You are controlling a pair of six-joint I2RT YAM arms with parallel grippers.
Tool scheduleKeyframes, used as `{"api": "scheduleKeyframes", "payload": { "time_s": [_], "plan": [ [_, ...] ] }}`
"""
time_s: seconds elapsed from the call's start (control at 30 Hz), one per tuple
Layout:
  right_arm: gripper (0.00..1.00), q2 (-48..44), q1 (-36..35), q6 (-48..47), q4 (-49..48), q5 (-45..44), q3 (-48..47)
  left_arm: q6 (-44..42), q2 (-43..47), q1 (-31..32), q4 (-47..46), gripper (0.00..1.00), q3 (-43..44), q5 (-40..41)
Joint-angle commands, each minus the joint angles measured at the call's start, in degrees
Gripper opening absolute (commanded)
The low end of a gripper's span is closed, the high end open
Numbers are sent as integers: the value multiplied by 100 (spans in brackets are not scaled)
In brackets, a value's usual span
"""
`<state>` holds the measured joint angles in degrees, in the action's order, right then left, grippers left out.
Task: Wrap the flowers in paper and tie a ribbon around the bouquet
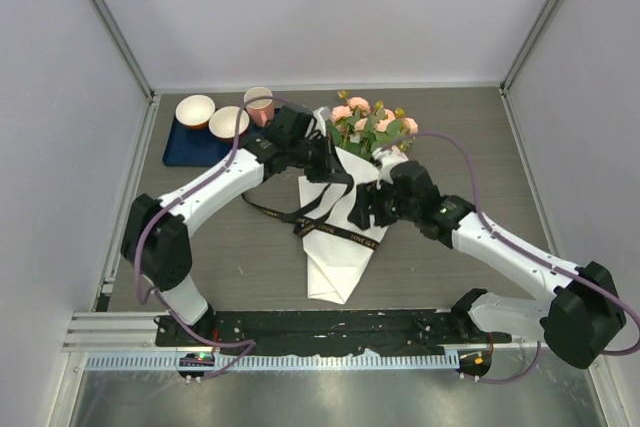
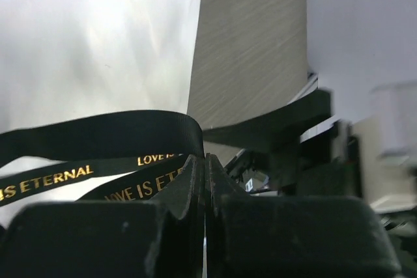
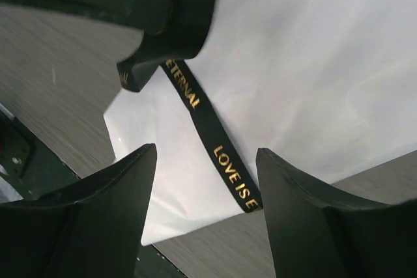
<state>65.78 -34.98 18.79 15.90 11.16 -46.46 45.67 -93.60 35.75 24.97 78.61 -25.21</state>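
While the bouquet (image 1: 340, 247) lies on the grey wood table (image 1: 230, 257) with its narrow end toward the arms, both grippers sit over its middle. The pink flowers (image 1: 365, 122) and their green leaves spread out of the far, wide end of the white paper (image 1: 332, 277) cone. The black ribbon (image 1: 335, 230) crosses the paper at a slant. One stretch trails off to the left over the table and another rises toward the left gripper (image 1: 338, 175).

In the left wrist view that gripper's jaws are pressed together, and the ribbon (image 2: 98, 135), with gold lettering that reads LOVE IS ETERNAL, loops back and is pinched at the fingertips. The right gripper (image 1: 360, 212) is just beside the left one, on the bouquet's right edge. Its fingers (image 3: 124, 193) stand well apart and grip nothing, and the ribbon (image 3: 215, 141) runs across the paper (image 3: 313, 63) below the gap between them.

At the far left of the table, a dark blue mat (image 1: 188, 147) carries two bowls (image 1: 195, 109) and a pink cup (image 1: 259, 102).
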Motion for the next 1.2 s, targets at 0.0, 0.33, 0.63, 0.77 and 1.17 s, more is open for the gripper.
{"api": "scheduleKeyframes", "payload": {
  "time_s": [0.0,0.33,0.63,0.77,1.17],
  "plan": [
    [70,-232,-824,-191,-130,-824,417,-356,-482,117,420,0,550,-809],
    [73,576,-1705,-455,168,-2776,348,-840,-1459,73,851,0,1025,-1240],
    [59,1060,-1933,-587,-192,-2874,357,-823,-1942,38,685,0,1060,-1609],
    [47,1069,-1933,-613,-289,-3023,470,-823,-2101,38,649,0,999,-1654],
    [0,472,-1933,-578,-808,-2847,778,-840,-2469,117,508,0,708,-1601]
  ]
}}
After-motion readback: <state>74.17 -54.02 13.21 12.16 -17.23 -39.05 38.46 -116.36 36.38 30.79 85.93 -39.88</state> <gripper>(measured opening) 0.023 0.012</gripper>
